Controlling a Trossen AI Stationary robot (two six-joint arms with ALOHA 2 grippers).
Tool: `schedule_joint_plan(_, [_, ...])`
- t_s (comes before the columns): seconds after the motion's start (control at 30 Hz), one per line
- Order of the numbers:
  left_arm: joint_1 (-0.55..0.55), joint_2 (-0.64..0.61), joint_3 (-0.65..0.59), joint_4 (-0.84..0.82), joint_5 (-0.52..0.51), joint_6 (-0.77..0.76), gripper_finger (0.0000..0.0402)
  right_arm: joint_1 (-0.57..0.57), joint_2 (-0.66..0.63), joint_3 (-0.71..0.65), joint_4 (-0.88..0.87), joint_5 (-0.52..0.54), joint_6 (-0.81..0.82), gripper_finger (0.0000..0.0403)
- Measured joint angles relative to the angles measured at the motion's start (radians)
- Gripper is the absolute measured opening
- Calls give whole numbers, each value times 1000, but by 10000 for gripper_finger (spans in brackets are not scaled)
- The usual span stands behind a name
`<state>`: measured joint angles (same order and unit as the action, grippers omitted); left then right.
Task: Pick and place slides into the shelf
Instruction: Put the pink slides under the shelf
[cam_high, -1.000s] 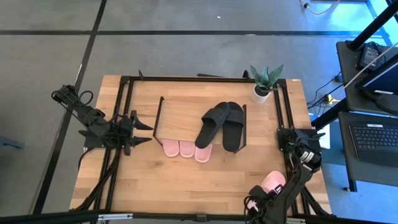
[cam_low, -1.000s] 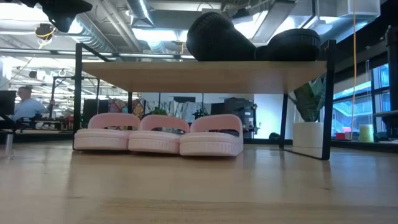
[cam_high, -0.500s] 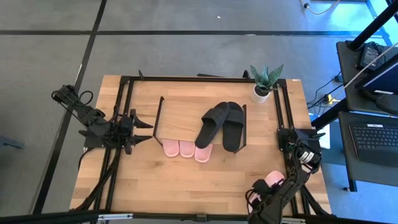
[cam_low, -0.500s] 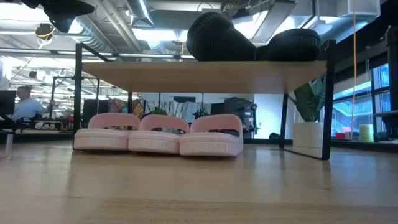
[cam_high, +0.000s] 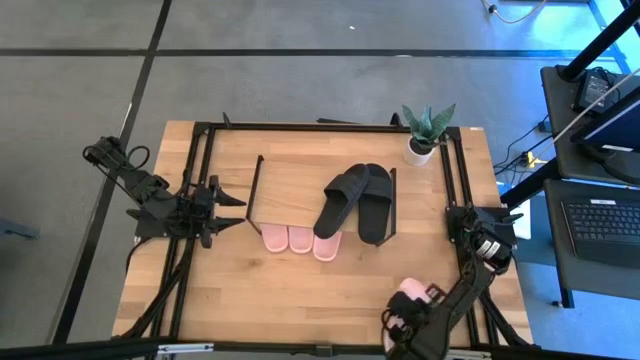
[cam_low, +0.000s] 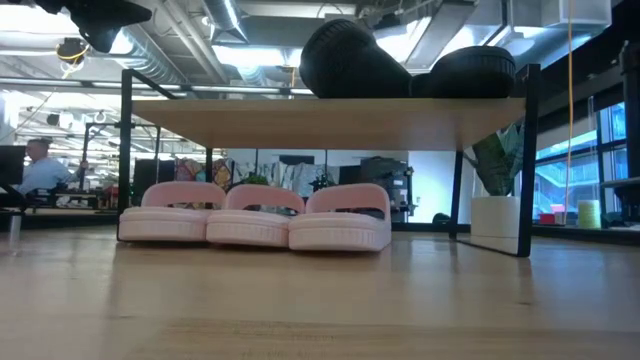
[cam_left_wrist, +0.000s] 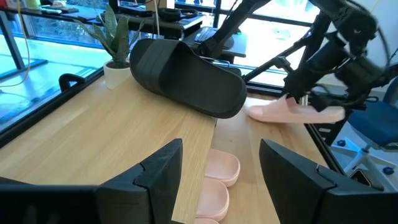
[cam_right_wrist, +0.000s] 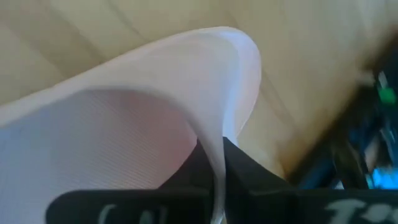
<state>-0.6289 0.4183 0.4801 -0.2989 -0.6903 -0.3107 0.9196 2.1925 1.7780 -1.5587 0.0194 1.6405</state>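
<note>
The right gripper (cam_high: 405, 322) is closed on 1 pink slide (cam_high: 409, 297) at the near right edge of the table (cam_high: 300, 290), well apart from the shelf (cam_high: 300, 185). In the right wrist view the slide's thin edge (cam_right_wrist: 217, 149) is seen pinched between the dark fingers (cam_right_wrist: 249, 171); whether it is the sole rim or the strap that is held cannot be made out with certainty. The slide is judged to be light, soft foam that bends readily, so a hold on the wide strap or the sole edge is suited, and sagging may be expected when it is carried by 1 edge.

3 pink slides (cam_high: 299, 240) are lined up under the shelf, touching side by side, and 2 black slides (cam_high: 358, 202) lie on its top board. The left gripper (cam_high: 232, 213) is parked with its fingers partly open, just beside the shelf's left end.

Compared with 1 second ago, the held slide has been carried from beside the right edge of the table toward the left. The left arm and the shelved slides are unchanged.
</note>
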Motion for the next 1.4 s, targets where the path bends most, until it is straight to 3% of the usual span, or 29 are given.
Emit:
schedule_joint_plan(0.27, [0, 0, 0, 0, 0, 0, 205, -141, 0, 145, 8, 206, -260, 12])
schedule_joint_plan(0.47, [0, 0, 0, 0, 0, 0, 205, -261, 0, 95, 6, 265, -474, 12])
schedule_joint_plan(0.67, [0, 0, 0, 0, 0, 0, 205, -341, 0, 32, 62, 342, -584, 12])
schedule_joint_plan(0.97, [0, 0, 0, 0, 0, -2, 205, -408, -3, -49, 159, 409, -629, 12])
schedule_joint_plan(1.4, [0, 0, 0, 0, 0, -3, 205, -401, -3, -60, 230, 400, -603, 48])
